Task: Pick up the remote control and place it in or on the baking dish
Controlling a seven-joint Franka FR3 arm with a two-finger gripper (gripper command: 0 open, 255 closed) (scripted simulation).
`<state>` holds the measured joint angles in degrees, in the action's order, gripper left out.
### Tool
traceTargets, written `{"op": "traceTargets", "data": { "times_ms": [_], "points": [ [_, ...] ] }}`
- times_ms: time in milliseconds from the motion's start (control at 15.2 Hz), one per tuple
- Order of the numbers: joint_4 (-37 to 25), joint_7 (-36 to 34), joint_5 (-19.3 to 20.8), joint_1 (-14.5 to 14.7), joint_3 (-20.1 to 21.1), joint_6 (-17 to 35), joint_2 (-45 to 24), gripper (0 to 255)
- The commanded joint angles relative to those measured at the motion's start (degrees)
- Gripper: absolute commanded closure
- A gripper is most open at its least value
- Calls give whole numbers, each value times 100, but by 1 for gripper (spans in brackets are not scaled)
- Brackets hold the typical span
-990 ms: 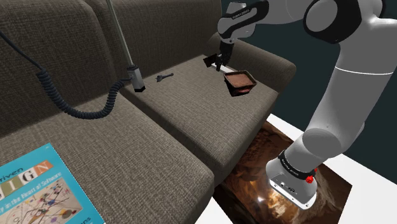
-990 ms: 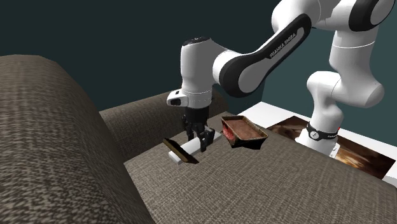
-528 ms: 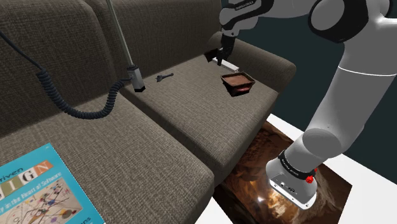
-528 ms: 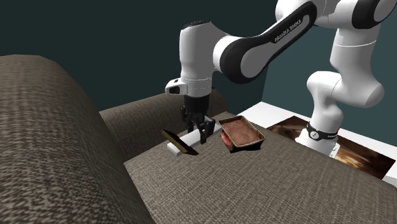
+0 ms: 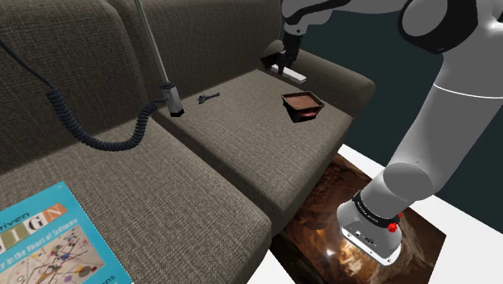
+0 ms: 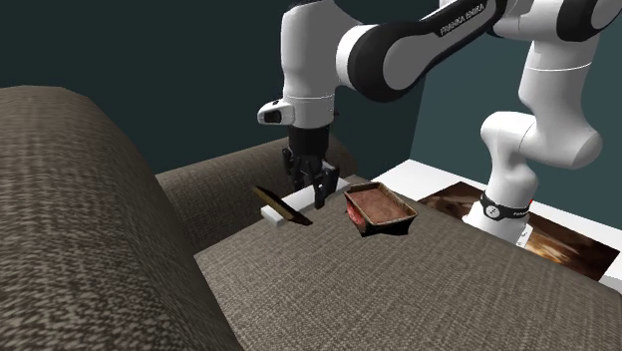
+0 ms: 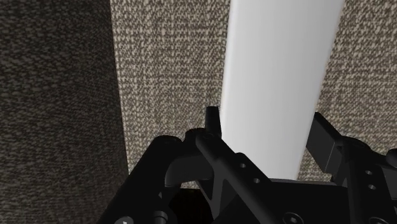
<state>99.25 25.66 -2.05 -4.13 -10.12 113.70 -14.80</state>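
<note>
Remote control [image 6: 282, 209] — a white bar with a dark face — hung tilted above the sofa [image 5: 242, 153] seat. We saw the black gripper [image 6: 316, 193] closed on it, one finger pressed to each long side. It was near the reddish-brown baking dish [image 6: 380, 207] — apart from it, not over it.

The tool [image 6: 316, 191] clasps the remote control [image 6: 280, 209] above the sofa seat [image 6: 399, 289]; the brown baking dish [image 6: 379, 207] lies just beside the tool.
</note>
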Motion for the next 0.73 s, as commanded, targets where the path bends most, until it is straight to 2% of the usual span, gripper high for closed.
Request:
{"op": "traceTargets", "data": {
  "times_ms": [0,660],
  "points": [
    [-141,-2,3,-2,-2,-149,9,255],
    [-757,-15,29,-5,-13,-879,125,255]
  ]
}}
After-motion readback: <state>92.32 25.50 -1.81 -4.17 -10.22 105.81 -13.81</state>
